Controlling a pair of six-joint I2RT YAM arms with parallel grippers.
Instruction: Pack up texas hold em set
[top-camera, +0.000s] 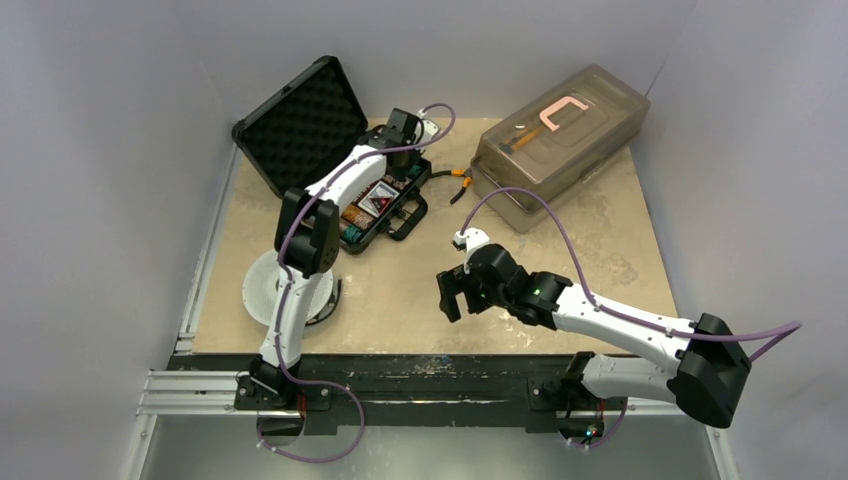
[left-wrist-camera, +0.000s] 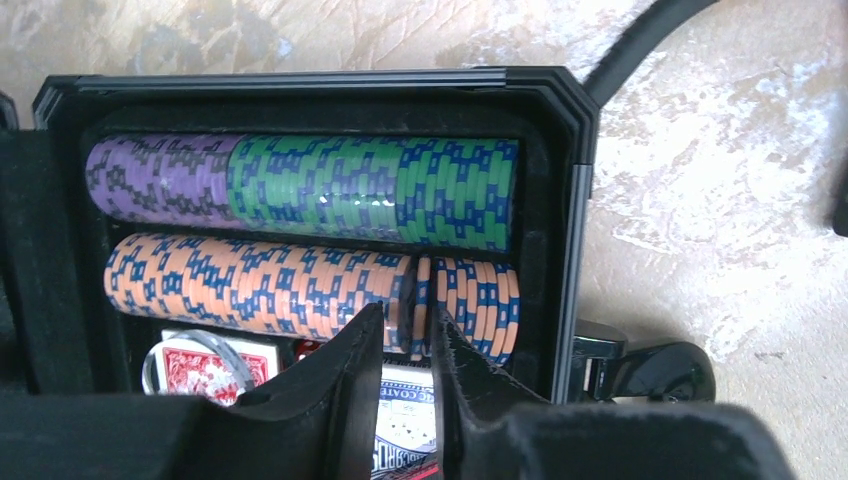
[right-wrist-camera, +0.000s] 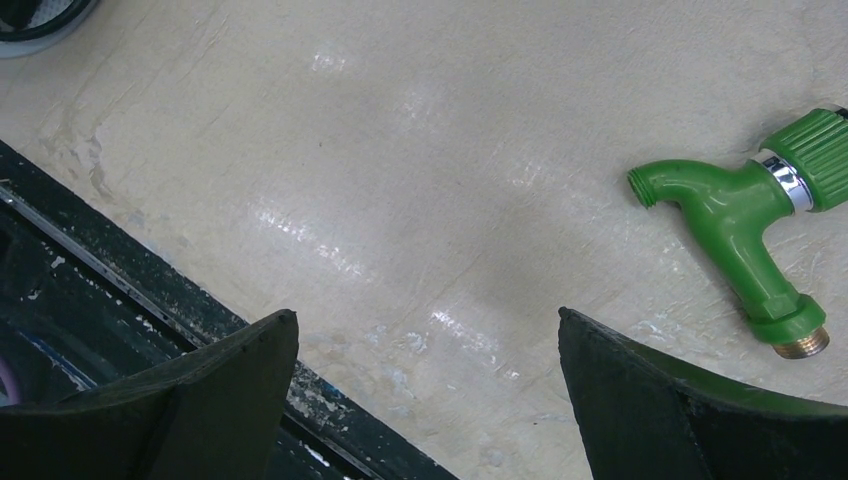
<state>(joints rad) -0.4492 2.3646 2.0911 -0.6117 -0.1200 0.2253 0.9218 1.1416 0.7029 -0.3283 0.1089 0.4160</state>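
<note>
The small black hard case (top-camera: 300, 125) lay open at the far left of the beige table (top-camera: 400, 300), its rows of coloured poker chips (left-wrist-camera: 300, 180) and red card deck (left-wrist-camera: 205, 372) seemingly seated and the lid not yet shut, while the left gripper (left-wrist-camera: 405, 325) stood barely parted at the orange chips (left-wrist-camera: 260, 285), grip unclear, and the right gripper (right-wrist-camera: 428, 318) gaped wide and empty.

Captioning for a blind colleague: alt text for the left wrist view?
Open black case holding a purple-and-green chip row above an orange row. The left gripper, fingers narrowly apart, hangs at the orange row, beside a red card deck.
</note>
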